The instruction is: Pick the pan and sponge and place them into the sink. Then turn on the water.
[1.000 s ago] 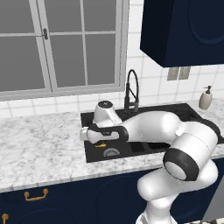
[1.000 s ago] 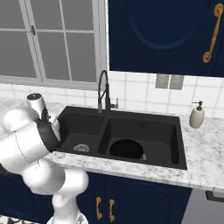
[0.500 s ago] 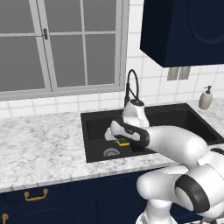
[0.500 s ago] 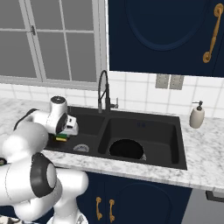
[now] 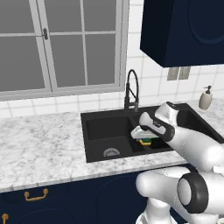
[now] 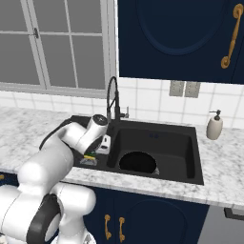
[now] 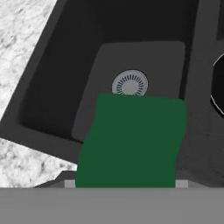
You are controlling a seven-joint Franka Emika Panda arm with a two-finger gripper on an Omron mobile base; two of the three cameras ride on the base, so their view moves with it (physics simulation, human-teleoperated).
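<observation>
**Now over the sink, sponge in the hand**

Left base view: the hand hangs above the black sink, near the divider between its two basins, clamped on the sponge, whose green and yellow edges peek out beneath it. A silver drain lies in the near basin. The tall black faucet stands behind the sink, and a beige soap dispenser sits on the marble table at far right.

Right base view: the hand grips the sponge over the left basin, just beside the divider. The pan lies flat in the right basin of the sink. No stream falls from the faucet.

Hand view: the sponge shows its green top between the fingers, above the basin floor, with the drain just beyond it. The pan's greyish rim curves in at the right edge.
</observation>
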